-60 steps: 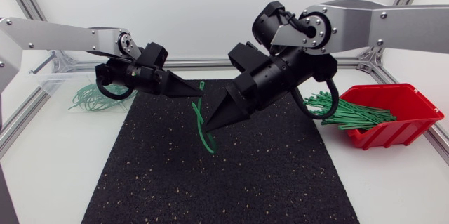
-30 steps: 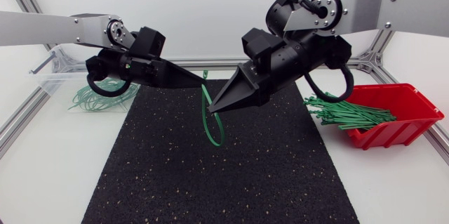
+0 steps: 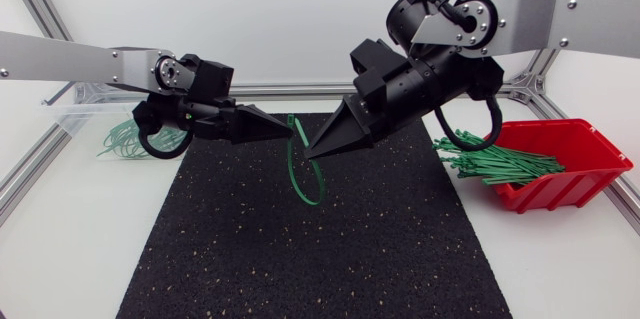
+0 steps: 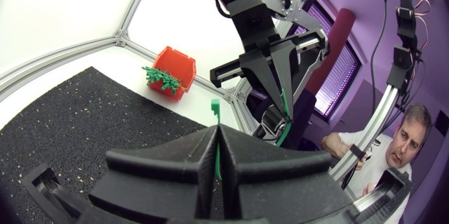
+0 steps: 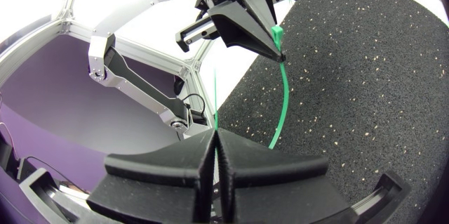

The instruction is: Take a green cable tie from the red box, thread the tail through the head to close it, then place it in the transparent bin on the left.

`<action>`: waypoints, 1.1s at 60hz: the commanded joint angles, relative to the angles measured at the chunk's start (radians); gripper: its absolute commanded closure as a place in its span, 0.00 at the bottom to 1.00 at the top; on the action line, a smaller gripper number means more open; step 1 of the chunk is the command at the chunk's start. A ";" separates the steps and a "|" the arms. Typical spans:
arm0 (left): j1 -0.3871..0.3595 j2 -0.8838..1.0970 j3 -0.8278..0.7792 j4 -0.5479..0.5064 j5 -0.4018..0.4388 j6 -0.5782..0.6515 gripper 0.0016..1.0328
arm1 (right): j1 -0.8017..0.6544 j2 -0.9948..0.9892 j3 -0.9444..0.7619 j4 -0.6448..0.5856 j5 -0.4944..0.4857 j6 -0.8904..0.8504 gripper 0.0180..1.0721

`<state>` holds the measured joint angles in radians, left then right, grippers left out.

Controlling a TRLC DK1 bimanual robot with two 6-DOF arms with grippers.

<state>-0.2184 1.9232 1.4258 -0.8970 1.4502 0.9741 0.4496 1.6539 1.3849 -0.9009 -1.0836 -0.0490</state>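
pinching the green cable tie (image 3: 292, 171), left hand (image 3: 288, 131) grips its head end, right hand (image 3: 310, 152) its tail, loop hanging beneath both.

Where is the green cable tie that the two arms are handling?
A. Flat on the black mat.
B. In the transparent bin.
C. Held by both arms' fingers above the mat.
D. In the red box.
C: left fingers and right fingers each clamp the cable tie, its loop hanging over the black mat.

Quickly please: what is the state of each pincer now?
Left pincer: closed on the green cable tie.
Right pincer: closed on the same tie.
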 commanded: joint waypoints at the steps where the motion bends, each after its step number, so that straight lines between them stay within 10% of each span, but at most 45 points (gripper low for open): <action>1: 0.007 0.020 -0.033 0.026 0.004 0.035 0.97 | 0.004 -0.017 -0.018 0.007 0.005 -0.005 0.95; 19: -0.001 0.036 -0.064 0.116 0.003 0.035 0.97 | 0.054 0.050 0.036 -0.231 -0.056 0.029 0.95; 54: -0.030 -0.039 -0.249 0.449 -0.171 0.034 0.97 | 0.066 0.003 0.003 -0.102 0.102 0.015 0.95; 60: -0.053 -0.082 -0.315 0.595 -0.241 -0.020 0.97 | 0.070 -0.011 -0.003 -0.107 0.131 -0.006 0.95; 66: -0.078 -0.135 -0.439 0.988 -0.320 -0.282 0.97 | 0.078 -0.032 -0.010 -0.107 0.156 -0.011 0.95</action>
<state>-0.2752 1.8381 1.0679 -0.0525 1.1599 0.8513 0.5167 1.6535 1.3983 -1.0023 -0.9390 -0.0425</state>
